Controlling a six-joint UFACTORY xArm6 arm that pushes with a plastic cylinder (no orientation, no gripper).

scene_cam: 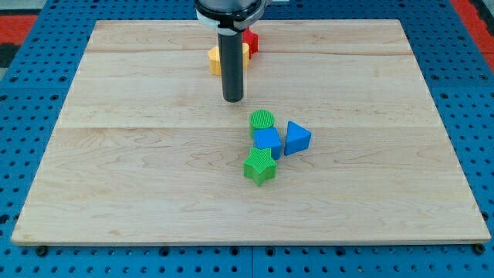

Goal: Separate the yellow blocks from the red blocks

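Two blocks, yellow [215, 59] and red [250, 40], hug the board's top edge behind my fingerless tip [233, 100]

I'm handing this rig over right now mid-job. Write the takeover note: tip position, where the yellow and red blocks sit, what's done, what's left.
My tip rests on the wooden board, just below the yellow/red pair and above the green/blue cluster, touching no block.
The yellow block and red block sit near the view's top edge, partly hidden behind the rod; whether they touch cannot be told.
Green cylinder, blue cube, blue triangular block and green star are bunched mid-board, not part of the job.
Done: nothing evident; yellow and red lie close together.
Left: push yellow away from red, probably toward the view's left.
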